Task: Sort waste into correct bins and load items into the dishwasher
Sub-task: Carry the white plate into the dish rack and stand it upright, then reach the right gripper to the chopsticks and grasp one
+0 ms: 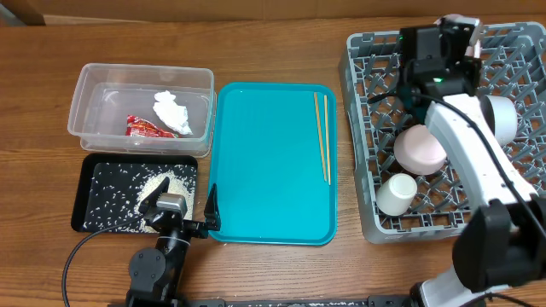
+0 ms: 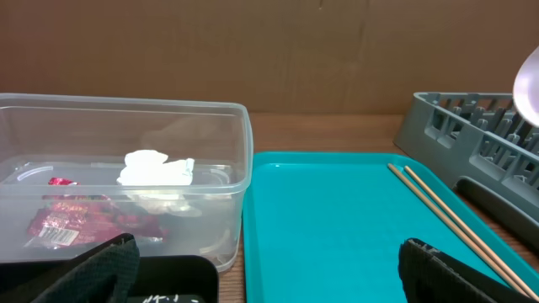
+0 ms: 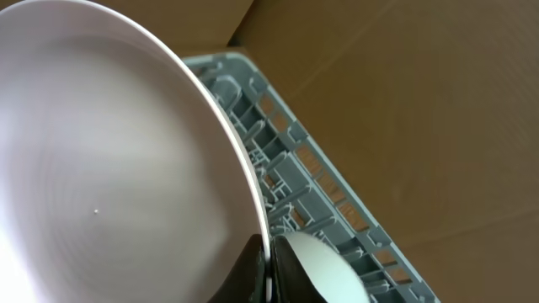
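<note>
Over the dish rack (image 1: 365, 170), right fingers (image 3: 251, 278) pinch the white plate (image 3: 101, 151), left fingers (image 2: 101, 269) spread; next, likely slot it upright between pegs (image 2: 472, 114).

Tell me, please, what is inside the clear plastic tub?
A crumpled white tissue wad and a red snack wrapper lie in the clear tub; anything beneath them is covered.

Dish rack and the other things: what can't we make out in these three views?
- Overhead: right arm covers much of the dish rack, middle and far side.
- Right wrist: plate is cut off by the left and bottom edges, and it blocks most of the rack.
- Overhead: left gripper covers the black tray at its near right corner.
- Left wrist: wrapper print is blurred through the tub wall.
</note>
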Controlling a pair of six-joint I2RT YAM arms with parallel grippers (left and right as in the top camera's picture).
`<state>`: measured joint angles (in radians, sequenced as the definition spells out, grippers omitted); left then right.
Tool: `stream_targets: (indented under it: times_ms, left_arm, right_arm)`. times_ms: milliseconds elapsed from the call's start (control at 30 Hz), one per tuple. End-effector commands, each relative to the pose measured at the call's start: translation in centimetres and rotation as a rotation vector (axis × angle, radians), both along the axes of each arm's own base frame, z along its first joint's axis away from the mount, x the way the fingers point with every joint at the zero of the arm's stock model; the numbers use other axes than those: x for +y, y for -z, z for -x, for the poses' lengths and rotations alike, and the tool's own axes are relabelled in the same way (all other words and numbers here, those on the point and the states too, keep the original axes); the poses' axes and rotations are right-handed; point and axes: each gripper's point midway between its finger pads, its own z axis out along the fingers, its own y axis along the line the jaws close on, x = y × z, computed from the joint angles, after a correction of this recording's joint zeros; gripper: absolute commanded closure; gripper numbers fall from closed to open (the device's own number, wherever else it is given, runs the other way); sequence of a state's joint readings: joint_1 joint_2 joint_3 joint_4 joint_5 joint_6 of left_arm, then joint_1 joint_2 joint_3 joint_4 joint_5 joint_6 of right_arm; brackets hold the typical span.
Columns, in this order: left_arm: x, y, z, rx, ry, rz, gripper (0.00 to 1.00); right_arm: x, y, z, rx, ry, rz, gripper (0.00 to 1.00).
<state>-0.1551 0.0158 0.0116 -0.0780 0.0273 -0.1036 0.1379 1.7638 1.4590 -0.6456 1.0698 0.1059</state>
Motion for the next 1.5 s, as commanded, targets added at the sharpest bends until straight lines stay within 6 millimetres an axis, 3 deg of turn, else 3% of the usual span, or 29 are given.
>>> stream_targets:
  times_ms: [0,100,167,200,233,300,367,433,600,667,733,1067,1200,1300,1467]
  left_arm:
    - [-0.1,0.0,0.0,-0.009,0.008,-0.008,0.0]
    - [-0.1,0.0,0.0,-0.009,0.008,-0.008,0.0]
    - [-0.1,0.0,0.0,-0.009,0.008,-0.008,0.0]
    - [-0.1,0.0,0.0,-0.009,0.008,-0.008,0.0]
    - [-0.1,0.0,0.0,-0.009,0.008,-0.008,0.0]
    - [-0.1,0.0,0.0,-0.009,0.008,-0.008,0.0]
    - [-0.1,0.0,0.0,-0.009,0.008,-0.008,0.0]
    - [-0.1,0.0,0.0,-0.009,0.008,-0.008,0.0]
    - [-0.1,0.0,0.0,-0.009,0.008,-0.008,0.0]
    - [-0.1,0.0,0.0,-0.009,0.008,-0.008,0.0]
    - [-0.1,0.0,0.0,-0.009,0.008,-0.008,0.0]
    - [-0.1,0.0,0.0,-0.009,0.008,-0.008,0.0]
    - [-0.1,0.0,0.0,-0.009,0.008,-0.008,0.0]
    - [-0.1,0.0,0.0,-0.009,0.008,-0.008,0.0]
    - [-0.1,0.0,0.0,-0.009,0.008,-0.008,0.0]
  right_arm:
    - [0.6,-0.4,0.3,0.005,0.018,0.073,0.96]
    - [3.2,-2.2,0.3,-0.049,-0.013,0.106,0.96]
    - [5.5,-2.6,0.4,-0.054,-0.067,0.104,0.89]
    - [6.4,-2.7,0.5,-0.049,-0.091,0.105,0.81]
    - [7.5,-2.6,0.6,-0.039,-0.121,0.104,0.6]
    - [10.2,-2.0,0.9,0.006,-0.201,0.098,0.35]
    - [12.7,-1.1,1.6,0.055,-0.274,0.084,0.22]
    - [14.9,0.4,2.2,0.088,-0.338,0.009,0.22]
    - [22.7,6.6,4.2,0.234,-0.545,-0.467,0.27]
    - [27.0,8.5,5.7,0.331,-0.666,-0.711,0.39]
    - [29.1,9.3,6.3,0.369,-0.722,-0.842,0.44]
    - [29.8,16.7,6.3,0.495,-0.616,-0.884,0.49]
    - [29.0,20.0,5.4,0.521,-0.579,-0.825,0.57]
    - [28.3,21.4,4.8,0.522,-0.554,-0.801,0.57]
    - [28.1,22.5,5.1,0.549,-0.54,-0.806,0.66]
